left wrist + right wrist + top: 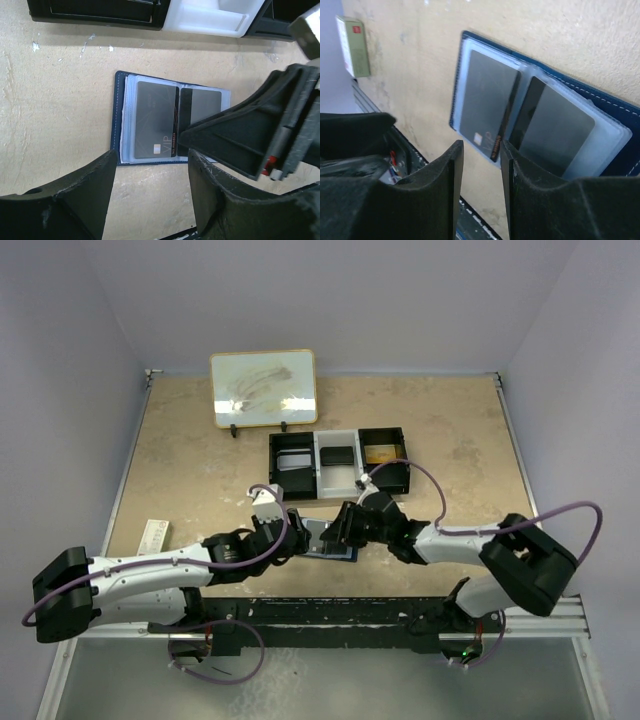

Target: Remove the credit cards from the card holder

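Observation:
The card holder lies open and flat on the table between my two grippers, navy cover down and pale pocket panels up. Two dark credit cards sit in its pockets: one marked VIP and a second beside it. My left gripper is open just short of the holder's near edge, holding nothing. My right gripper hovers low over the holder's edge by the two cards, jaws a narrow gap apart with nothing between them. Its finger covers part of the second card.
A black three-compartment tray with a white middle section sits just beyond the holder. A framed whiteboard stands at the back. A small red-and-white box lies at the left table edge.

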### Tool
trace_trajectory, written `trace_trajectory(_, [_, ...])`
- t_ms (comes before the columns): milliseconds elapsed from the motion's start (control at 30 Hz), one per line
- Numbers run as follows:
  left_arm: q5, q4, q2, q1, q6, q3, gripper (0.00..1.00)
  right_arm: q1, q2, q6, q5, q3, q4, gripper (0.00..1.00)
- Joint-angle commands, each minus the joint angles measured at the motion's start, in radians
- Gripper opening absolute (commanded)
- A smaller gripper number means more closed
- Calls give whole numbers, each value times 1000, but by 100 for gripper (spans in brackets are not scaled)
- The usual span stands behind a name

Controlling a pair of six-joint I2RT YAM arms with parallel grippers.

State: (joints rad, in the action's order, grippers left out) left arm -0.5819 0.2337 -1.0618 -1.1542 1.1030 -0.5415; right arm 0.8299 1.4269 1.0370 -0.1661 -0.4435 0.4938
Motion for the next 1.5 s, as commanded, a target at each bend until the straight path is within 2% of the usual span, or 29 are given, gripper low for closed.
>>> trace_trajectory(0, [-13, -18, -7, -2, 10, 2, 56, -3, 110, -10, -60, -26, 102, 38])
trace_trajectory(333, [5, -76, -88, 19, -29, 0, 58, -25, 194, 95, -16, 60, 250, 34])
trace_trajectory(600, [173, -173, -173, 147, -106, 3, 54, -47, 205, 121, -16, 102, 296, 29])
trace_trajectory(967, [273, -234, -282, 165, -160, -23, 32, -60, 254, 137, -58, 100, 355, 26])
trace_trajectory(1200, [257, -213, -354, 165, -132, -5, 18, -61, 265, 131, -80, 83, 360, 23])
trace_trajectory(1267, [277, -225, -363, 165, -141, -3, 13, -61, 263, 126, -84, 80, 360, 18])
trace_trajectory(1467, [255, -174, -345, 165, -123, 4, 9, -61, 234, 127, -68, 86, 338, 15])
